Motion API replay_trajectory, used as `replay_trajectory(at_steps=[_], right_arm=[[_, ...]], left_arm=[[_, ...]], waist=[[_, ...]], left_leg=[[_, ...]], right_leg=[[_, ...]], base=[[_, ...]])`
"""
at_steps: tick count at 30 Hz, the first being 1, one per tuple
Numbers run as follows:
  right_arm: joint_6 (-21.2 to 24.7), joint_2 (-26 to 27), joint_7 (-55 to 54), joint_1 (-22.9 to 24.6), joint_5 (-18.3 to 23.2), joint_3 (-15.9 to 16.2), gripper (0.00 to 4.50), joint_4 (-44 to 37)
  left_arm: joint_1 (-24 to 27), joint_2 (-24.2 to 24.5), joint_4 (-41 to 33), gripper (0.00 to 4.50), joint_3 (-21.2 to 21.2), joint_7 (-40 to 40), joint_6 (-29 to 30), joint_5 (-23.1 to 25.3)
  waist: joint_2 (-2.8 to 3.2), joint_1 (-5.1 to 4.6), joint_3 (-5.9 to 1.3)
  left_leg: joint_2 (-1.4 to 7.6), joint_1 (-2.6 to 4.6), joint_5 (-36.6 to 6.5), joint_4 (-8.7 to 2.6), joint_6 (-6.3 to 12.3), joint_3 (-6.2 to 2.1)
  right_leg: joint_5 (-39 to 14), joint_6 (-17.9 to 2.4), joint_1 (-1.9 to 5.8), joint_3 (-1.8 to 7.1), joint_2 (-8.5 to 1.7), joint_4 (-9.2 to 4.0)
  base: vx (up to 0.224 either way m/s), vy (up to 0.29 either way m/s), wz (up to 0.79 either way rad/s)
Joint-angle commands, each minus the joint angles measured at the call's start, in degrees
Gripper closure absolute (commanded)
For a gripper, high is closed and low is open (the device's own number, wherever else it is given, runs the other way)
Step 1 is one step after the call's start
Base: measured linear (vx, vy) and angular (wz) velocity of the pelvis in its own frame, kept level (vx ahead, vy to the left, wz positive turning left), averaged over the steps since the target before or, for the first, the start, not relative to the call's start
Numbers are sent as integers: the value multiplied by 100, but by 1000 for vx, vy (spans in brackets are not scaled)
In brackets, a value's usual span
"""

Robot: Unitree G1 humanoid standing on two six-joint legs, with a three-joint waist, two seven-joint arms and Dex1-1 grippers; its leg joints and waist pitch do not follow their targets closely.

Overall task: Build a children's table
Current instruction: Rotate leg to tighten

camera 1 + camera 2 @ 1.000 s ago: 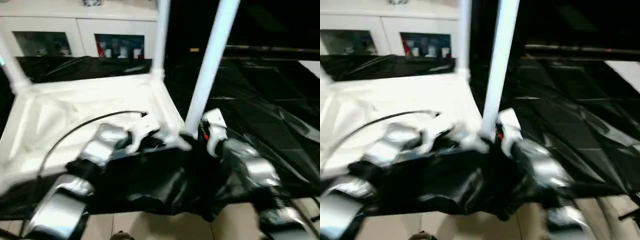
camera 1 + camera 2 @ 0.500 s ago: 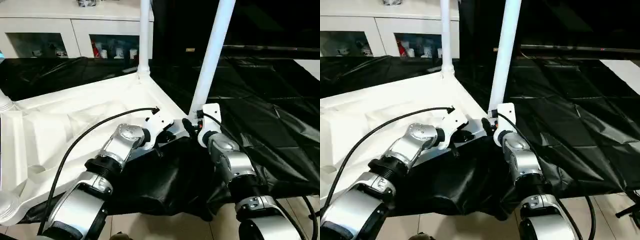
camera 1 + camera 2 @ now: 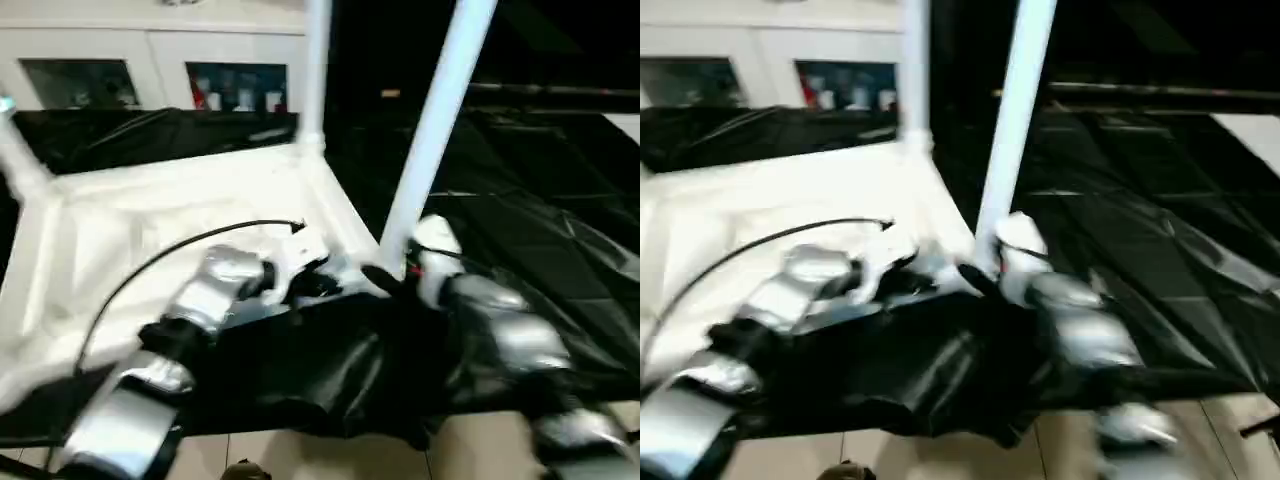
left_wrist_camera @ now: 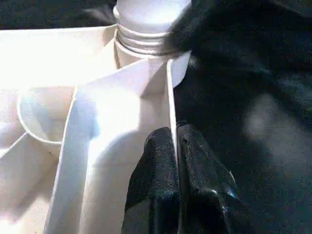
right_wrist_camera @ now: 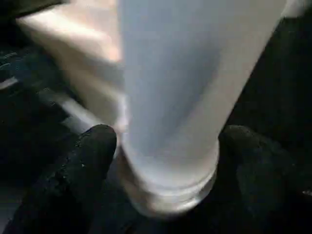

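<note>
On black sheet (image 3: pixel 560 230), tabletop (image 3: pixel 150 220), perhaps three legs (image 3: pixel 440 110)

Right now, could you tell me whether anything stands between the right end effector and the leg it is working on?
Nothing visible does. In the right wrist view the leg stands directly between the two black fingers of the right end effector, near its threaded base, with no other object between them.

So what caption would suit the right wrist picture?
Two black fingers flank the base of a white table leg standing at the upturned tabletop's corner.
</note>
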Motion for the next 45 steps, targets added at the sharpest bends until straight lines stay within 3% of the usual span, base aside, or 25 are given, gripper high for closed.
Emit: replay_trajectory(at_steps=[1,4,7,10,17,22,27,29,33,37,38,39,41,45], right_arm=[[136,-153,490,61,137,195,60,-280],[148,-320,749,91,80,409,60,-356],[217,-267,744,20,120,392,60,-363],[315,-264,797,12,161,391,60,-474],[298,-274,834,68,143,438,119,-470],[359,-258,820,168,194,437,166,-546],[453,-133,650,192,257,344,178,-527],[397,149,35,123,127,201,180,-201],[457,840,-1463,-95,-76,-160,181,570],[579,1498,-3040,-446,-107,-635,182,1322],[576,1530,-3110,-469,-109,-648,182,1362],[488,1844,-3693,-692,-125,-737,182,1728],[367,2138,-4066,-898,-166,-776,182,2027],[130,2338,-4096,-1090,-365,-674,182,2283]], left_arm=[[-33,-33,-280,450,-100,-422,-163,-195],[55,88,-411,450,-114,-727,-184,-254],[119,146,-496,450,-122,-850,-143,-297],[177,189,-583,450,-129,-904,-106,-345],[233,179,-655,450,-121,-914,-72,-335],[261,191,-702,450,-133,-905,-39,-339],[250,197,-696,450,-111,-860,5,-331],[123,129,-440,450,-84,-415,9,-125],[-172,-233,93,450,-6,639,52,178],[-390,-705,428,450,-18,1604,463,403],[-398,-741,442,450,-21,1654,485,411],[-455,-1110,524,450,-50,2059,657,448],[-491,-1447,566,450,-80,2306,724,445],[-587,-1679,761,450,-82,2396,576,462]], waist=[[19,22,-370],[18,38,-346],[8,45,-338],[14,82,-346],[21,107,-369],[39,118,-368],[44,119,-369],[23,96,-367],[13,49,-334],[3,-52,-338],[2,-57,-337],[9,-80,-343],[9,-108,-340],[1,-88,-352]], left_leg=[[194,104,-1183,-306,271,-35],[206,125,-1435,-336,139,-37],[216,139,-1588,-358,30,-49],[219,133,-1521,-358,10,-53],[199,115,-1328,-332,7,-51],[197,120,-1387,-335,-10,-54],[196,117,-1394,-336,-19,-57],[196,118,-1437,-344,-44,-58],[173,153,-1812,-391,-265,-86],[182,177,-1914,-423,-417,-108],[183,176,-1896,-421,-394,-105],[184,160,-1839,-415,-356,-92],[176,176,-1849,-413,-386,-86],[145,143,-1655,-395,-271,-71]], right_leg=[[-77,-1224,276,291,-366,-332],[-646,-1204,248,301,-389,-385],[-1034,-1148,226,313,-414,-418],[-958,-1121,226,318,-402,-400],[-527,-1164,243,309,-387,-348],[-566,-1163,245,306,-386,-357],[-561,-1162,245,306,-386,-355],[-634,-1167,223,308,-393,-360],[-1639,-944,213,303,-433,-459],[-1784,-862,185,311,-442,-477],[-1727,-850,185,315,-439,-486],[-1543,-863,186,328,-432,-472],[-1488,-904,171,326,-416,-471],[-1273,-801,207,328,-403,-477]], base=[[0,0,0],[0,0,0],[0,0,0],[0,0,0],[0,0,0],[0,0,0],[0,0,0],[0,0,0],[0,0,0],[0,0,0],[0,0,0],[0,0,0],[0,0,0],[0,0,0]])
